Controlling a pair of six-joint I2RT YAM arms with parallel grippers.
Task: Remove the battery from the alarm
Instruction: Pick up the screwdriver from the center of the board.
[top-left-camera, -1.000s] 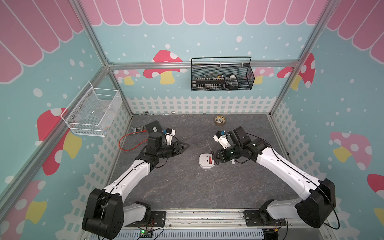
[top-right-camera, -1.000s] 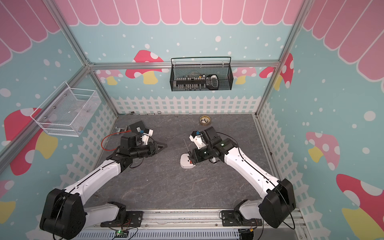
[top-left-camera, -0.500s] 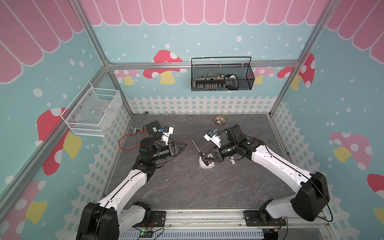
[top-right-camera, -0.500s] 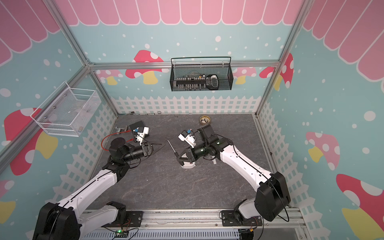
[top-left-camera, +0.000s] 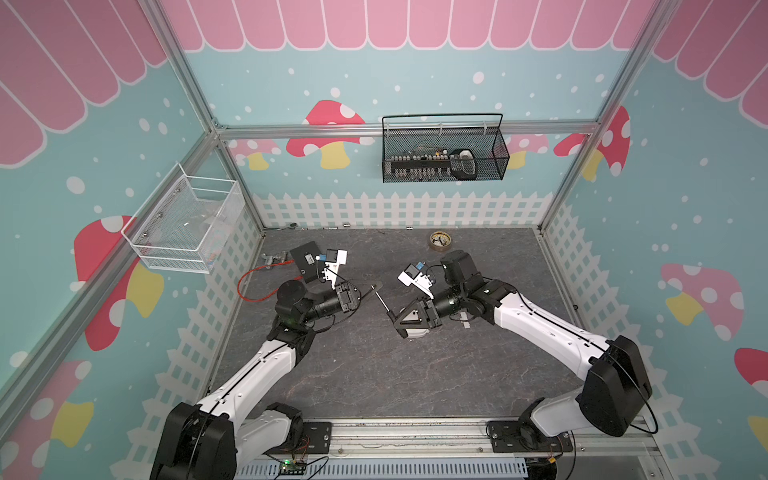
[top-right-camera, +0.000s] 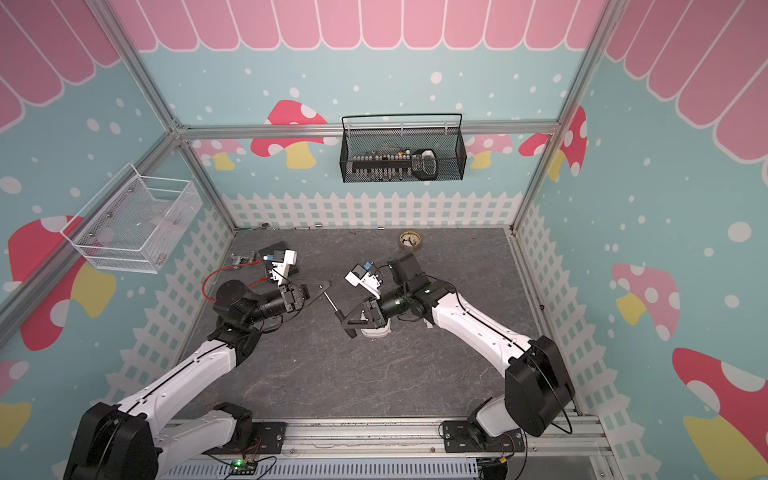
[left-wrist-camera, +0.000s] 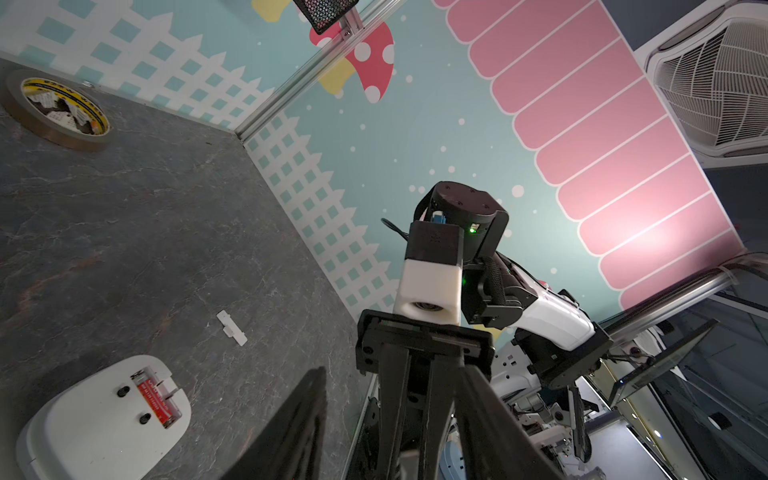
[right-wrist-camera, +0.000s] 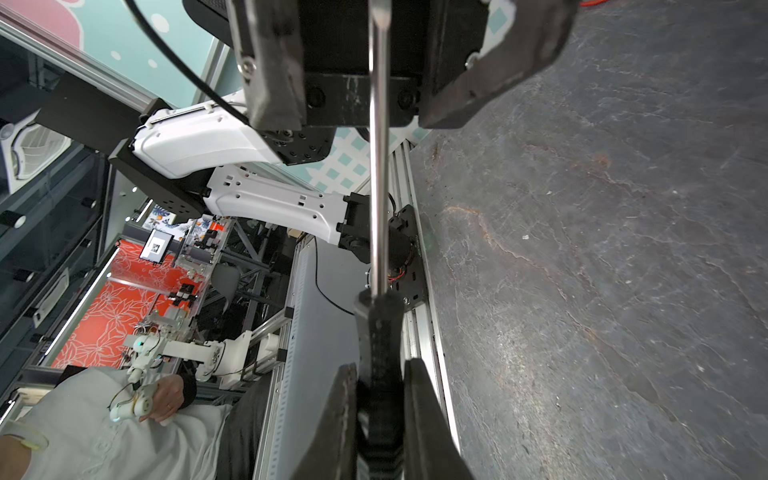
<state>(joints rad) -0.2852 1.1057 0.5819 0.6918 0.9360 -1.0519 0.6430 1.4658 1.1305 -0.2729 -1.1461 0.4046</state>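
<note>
The white alarm (left-wrist-camera: 104, 415) lies back up on the grey table, its compartment open with the red battery (left-wrist-camera: 156, 399) inside. In both top views the alarm (top-left-camera: 415, 332) sits just under my right gripper (top-left-camera: 399, 324). That right gripper (right-wrist-camera: 381, 365) is shut on the black handle of the screwdriver (right-wrist-camera: 378, 166), held above the table. The silver shaft (top-left-camera: 382, 301) points at my left gripper (top-left-camera: 372, 291). The left gripper's fingers (right-wrist-camera: 270, 62) stand apart on either side of the shaft's tip, open and not touching it.
A small white cover piece (left-wrist-camera: 231, 328) lies on the table beside the alarm. A tape roll (top-left-camera: 439, 241) sits at the back. A black box (top-left-camera: 305, 264) and red cable (top-left-camera: 253, 286) lie back left. A black wire basket (top-left-camera: 444, 162) and a white mesh bin (top-left-camera: 183, 224) hang on the walls.
My right gripper lifted the screwdriver off the alarm and swung its shaft toward the left arm. The left gripper now has its open jaws around the tip, a little narrower than before.
</note>
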